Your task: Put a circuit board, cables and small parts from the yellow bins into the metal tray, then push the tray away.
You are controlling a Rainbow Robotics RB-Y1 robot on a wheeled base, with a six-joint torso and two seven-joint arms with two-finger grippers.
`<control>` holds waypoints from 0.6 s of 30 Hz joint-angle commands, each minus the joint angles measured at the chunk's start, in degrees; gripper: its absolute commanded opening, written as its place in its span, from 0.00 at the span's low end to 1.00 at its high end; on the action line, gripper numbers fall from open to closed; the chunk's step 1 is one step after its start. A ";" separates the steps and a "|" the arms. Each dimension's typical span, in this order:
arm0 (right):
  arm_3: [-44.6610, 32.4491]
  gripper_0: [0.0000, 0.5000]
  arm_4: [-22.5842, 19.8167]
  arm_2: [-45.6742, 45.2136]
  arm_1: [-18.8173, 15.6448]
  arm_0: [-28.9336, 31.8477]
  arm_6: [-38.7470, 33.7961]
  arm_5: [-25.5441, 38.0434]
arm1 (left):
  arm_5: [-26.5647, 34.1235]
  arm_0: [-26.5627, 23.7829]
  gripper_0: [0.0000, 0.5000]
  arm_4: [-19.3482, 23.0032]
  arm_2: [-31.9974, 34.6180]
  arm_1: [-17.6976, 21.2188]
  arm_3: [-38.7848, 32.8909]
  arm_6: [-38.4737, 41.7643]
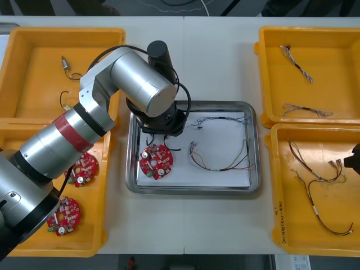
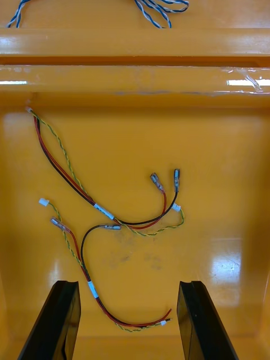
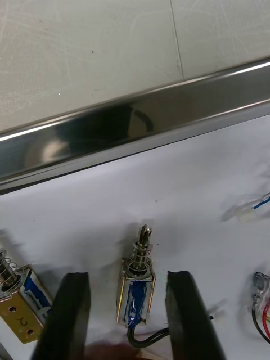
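In the front view, the silver left arm reaches from the lower left of the frame to the upper left corner of the shiny rectangular metal tray [image 1: 191, 190] at centre. Its wrist hides what lies beneath.

The left wrist view shows what is under it. The left gripper [image 3: 126, 275] has its black fingers apart on either side of a small metal part with a spring and blue wrap [image 3: 136, 281]. The part lies on the tray's white floor with a gap to each finger. A second small metal part [image 3: 14, 298] lies just outside one finger.

The front view shows the tray's other contents. A round red circuit board [image 1: 156, 161] sits lower left in the tray, with a twisted blue and white cable [image 1: 219, 119] and a red and yellow cable [image 1: 219, 163] to its right.

The right gripper [image 2: 128, 284], fingers apart, hangs over red, yellow and black cables [image 2: 84, 191] in the lower right yellow bin [image 1: 343, 202].
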 commanded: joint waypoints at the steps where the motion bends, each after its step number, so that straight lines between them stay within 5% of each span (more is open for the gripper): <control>1: -0.40 1.00 -0.50 -0.09 -0.76 0.80 -0.55 0.15 | -0.61 -2.86 1.00 0.33 -0.84 -1.38 -0.55 2.98; 8: -0.40 1.00 -0.50 0.00 -0.76 0.72 -0.64 0.15 | 0.71 -2.86 1.00 0.42 0.04 -1.38 -1.51 3.34; 18: -0.75 1.00 -2.61 3.60 -2.95 -2.62 -0.73 0.15 | 15.04 -2.68 1.00 -1.25 9.00 -1.38 -11.36 3.16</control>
